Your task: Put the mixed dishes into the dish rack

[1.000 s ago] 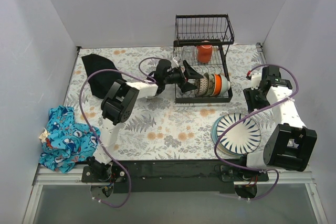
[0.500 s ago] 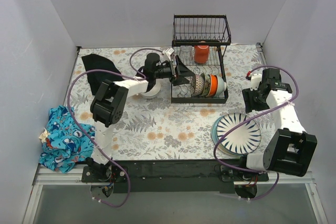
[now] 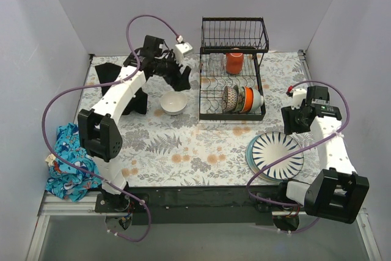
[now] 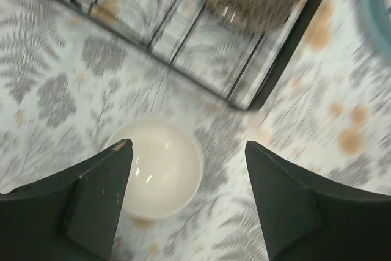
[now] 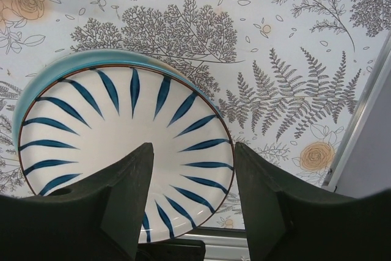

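Striped plate: the striped plate (image 5: 91, 132) lies flat on the tabletop (image 5: 293, 90), straight below the right pincer (image 5: 192, 148) and apart from its tips. A pale blue rim shows under its far edge; how many lie stacked cannot be told.
Right pincer: released, jaws partly open, nothing between them.
Small white bowl: the small white bowl (image 4: 160, 168) stands upright on the tabletop below the left pincer (image 4: 186, 148), untouched; one finger covers part of its rim in the wrist view.
Left pincer: released, jaws wide, empty.
Dish rack: the dish rack (image 3: 233, 71) stands just beyond the left pincer; blurred in the wrist view.
Racked bowls: the racked bowls (image 3: 242, 99) stand on edge in the lower tray, their count unclear.
Orange mug: the orange mug (image 3: 234, 62) sits farther back, its top hidden by the upper shelf.
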`<state>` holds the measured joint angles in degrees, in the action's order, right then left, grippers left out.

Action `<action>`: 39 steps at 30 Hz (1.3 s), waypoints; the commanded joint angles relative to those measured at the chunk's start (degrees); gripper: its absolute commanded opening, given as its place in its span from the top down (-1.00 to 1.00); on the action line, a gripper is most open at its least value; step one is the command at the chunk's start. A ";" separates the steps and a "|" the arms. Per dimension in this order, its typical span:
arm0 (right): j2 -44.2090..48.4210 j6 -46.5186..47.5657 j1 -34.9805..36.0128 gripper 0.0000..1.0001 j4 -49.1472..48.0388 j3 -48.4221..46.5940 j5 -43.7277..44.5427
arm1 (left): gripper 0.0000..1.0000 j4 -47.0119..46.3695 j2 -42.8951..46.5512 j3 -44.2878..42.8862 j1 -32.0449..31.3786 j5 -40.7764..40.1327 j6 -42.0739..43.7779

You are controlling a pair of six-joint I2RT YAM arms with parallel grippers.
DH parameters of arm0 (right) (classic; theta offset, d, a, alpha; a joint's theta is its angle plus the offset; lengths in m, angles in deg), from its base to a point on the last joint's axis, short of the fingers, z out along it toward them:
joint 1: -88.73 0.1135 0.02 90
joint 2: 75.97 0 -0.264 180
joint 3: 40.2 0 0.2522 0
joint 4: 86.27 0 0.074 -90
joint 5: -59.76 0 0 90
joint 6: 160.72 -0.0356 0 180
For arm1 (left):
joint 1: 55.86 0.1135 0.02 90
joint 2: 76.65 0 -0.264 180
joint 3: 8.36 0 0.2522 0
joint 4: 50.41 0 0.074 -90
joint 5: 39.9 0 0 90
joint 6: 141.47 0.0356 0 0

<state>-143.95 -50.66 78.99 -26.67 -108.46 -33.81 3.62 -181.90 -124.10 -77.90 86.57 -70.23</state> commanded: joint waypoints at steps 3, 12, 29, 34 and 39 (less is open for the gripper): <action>2.95 -0.45 -0.19 -0.29 -1.98 1.94 -1.88 | -0.47 15.19 5.23 9.50 0.34 -12.11 34.57; 4.09 -0.45 -0.11 -0.29 -1.99 2.03 -2.05 | -0.42 8.35 1.98 16.26 -2.39 -15.29 33.18; 4.70 -0.45 -0.11 -0.29 -2.08 2.12 -2.05 | 0.75 7.36 -2.59 18.04 -4.32 -19.06 34.50; 4.53 -0.45 -0.11 -0.30 -2.08 2.12 -1.88 | 1.00 11.32 -1.63 15.32 -4.15 -17.67 33.62; 4.27 -0.72 -0.11 -0.30 -2.08 2.20 -1.44 | 1.00 15.53 0.31 4.54 -4.06 -13.71 26.70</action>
<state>-140.04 -50.97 78.99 -27.65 -106.56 -34.92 15.88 -185.09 -109.30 -81.90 68.69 -38.28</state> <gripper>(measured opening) 0.647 0.033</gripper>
